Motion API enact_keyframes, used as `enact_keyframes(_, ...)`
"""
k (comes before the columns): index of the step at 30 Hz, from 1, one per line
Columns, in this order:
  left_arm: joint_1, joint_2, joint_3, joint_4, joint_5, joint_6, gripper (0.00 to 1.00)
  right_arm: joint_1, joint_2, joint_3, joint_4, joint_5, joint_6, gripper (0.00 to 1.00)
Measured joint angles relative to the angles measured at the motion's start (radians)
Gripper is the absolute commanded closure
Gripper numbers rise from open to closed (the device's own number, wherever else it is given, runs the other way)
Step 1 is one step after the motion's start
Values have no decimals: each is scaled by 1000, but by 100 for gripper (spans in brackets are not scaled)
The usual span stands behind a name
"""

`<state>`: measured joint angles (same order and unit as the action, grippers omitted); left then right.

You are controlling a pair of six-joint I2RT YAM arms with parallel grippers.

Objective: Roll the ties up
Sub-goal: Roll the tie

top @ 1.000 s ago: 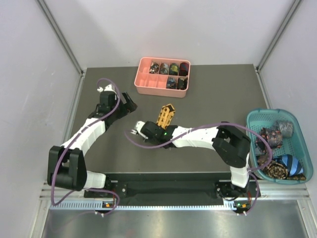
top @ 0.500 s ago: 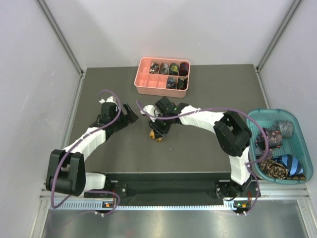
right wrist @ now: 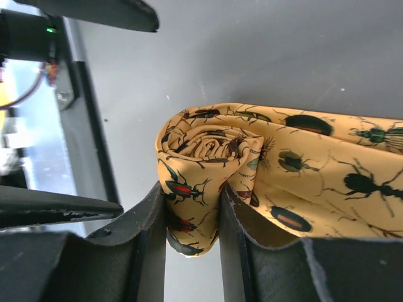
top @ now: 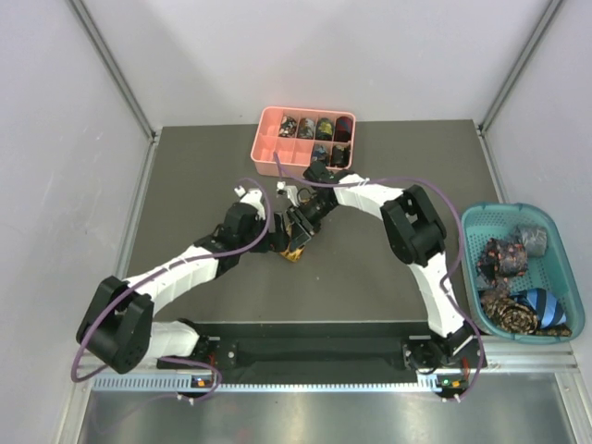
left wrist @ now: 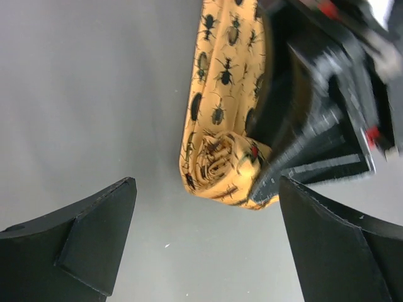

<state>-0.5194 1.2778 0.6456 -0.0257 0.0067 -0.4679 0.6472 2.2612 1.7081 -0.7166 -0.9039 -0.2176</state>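
The golden-yellow fabric necktie (right wrist: 208,148) is soft, smooth cloth printed with dark beetles and ants, a few marked red or green. One end is wound into a tight, slightly squashed spiral coil. The rest runs out from the coil as a flat band with folded edges.

In the right wrist view the band leaves the coil sideways, so its long axis lies across the fingers. In the left wrist view the same necktie (left wrist: 220,157) turns the spiral end of its coil toward the camera, and the band stretches away from the left claw (left wrist: 204,189).

The right claw (right wrist: 192,214) is clamped on the coil. Its black hard-plastic fingers (right wrist: 151,220), with curved inner faces, press the lower folds from both sides, and the top of the coil bulges out beyond the tips.

The left claw stands wide apart and holds nothing. Its matte black wedge-shaped fingers (left wrist: 94,233) flank the coil without touching it, and the coil sits just ahead of the gap between them.

From above, only a small yellow patch of the necktie (top: 294,251) shows, between the right claw (top: 301,225) and the left claw (top: 276,236), on the dark grey matte desk (top: 416,166).

Just beyond the right claw lies a pink plastic compartment tray (top: 268,157) holding small dark rolled coils (top: 324,128). Well off to that claw's right is a teal plastic lattice basket (top: 476,222) with loose patterned ties (top: 507,254) heaped inside.
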Motion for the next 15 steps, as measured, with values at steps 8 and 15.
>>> enact_keyframes(8, -49, 21, 6, 7, -27, 108, 1, -29, 85, 105, -101, -70, 0, 96)
enact_keyframes(15, -96, 110, 31, 26, -20, 196, 1, -39, 142, 194, -188, -86, 0, 96)
